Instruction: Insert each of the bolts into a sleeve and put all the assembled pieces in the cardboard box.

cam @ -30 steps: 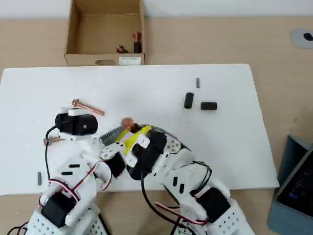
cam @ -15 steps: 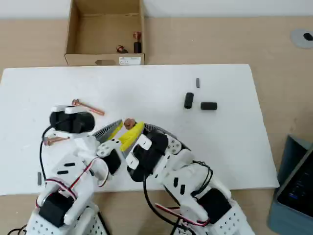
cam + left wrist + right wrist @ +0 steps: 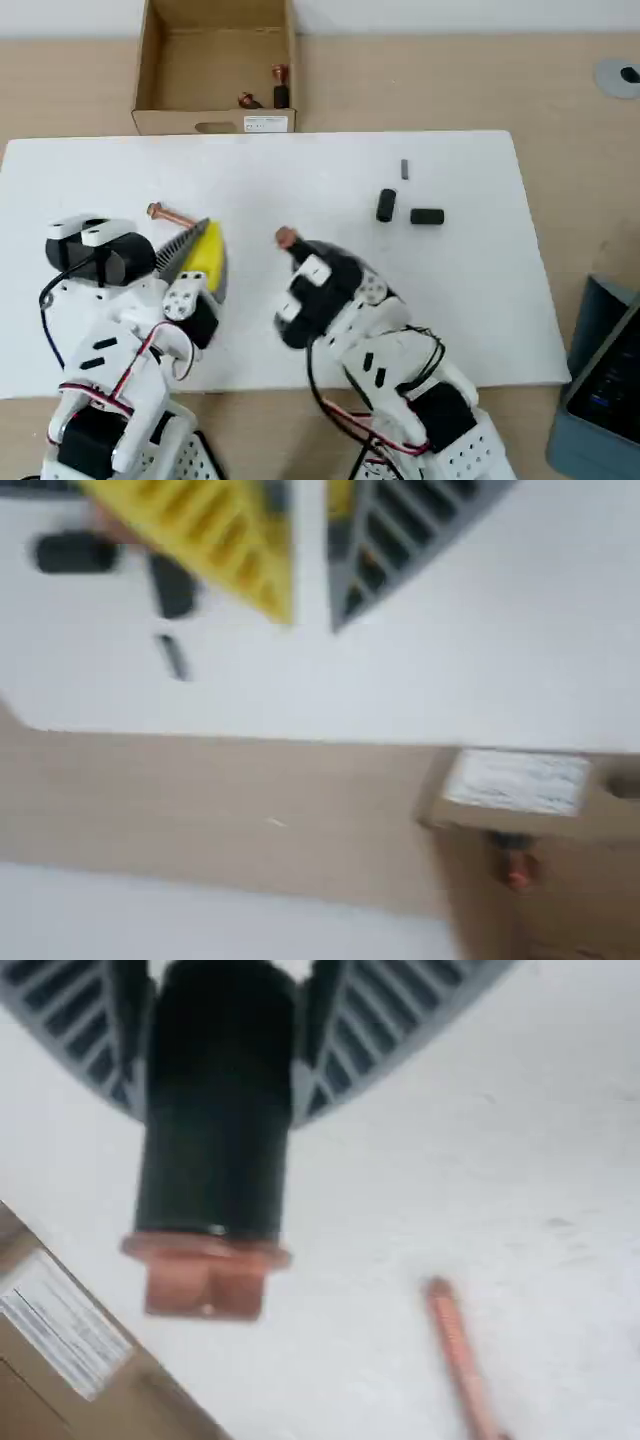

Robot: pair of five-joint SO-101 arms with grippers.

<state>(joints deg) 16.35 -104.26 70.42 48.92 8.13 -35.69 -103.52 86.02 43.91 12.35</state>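
My right gripper is shut on a black sleeve with a copper bolt pushed through it. The bolt's head sticks out past the fingertips, above the white mat's middle. My left gripper, with one yellow and one grey finger, is almost shut and holds nothing, left of the right one. A loose copper bolt lies just beyond it. Two bare black sleeves lie at the mat's right. The cardboard box stands beyond the mat with two assembled pieces inside.
A small dark pin lies beyond the two sleeves. The white mat covers the wooden table. A grey-blue device stands off the mat at the right edge. Open mat lies between the grippers and the box.
The left gripper let go of the bolt and drew back to the left. The right gripper kept the sleeve with the bolt in it and shifted slightly right and away.
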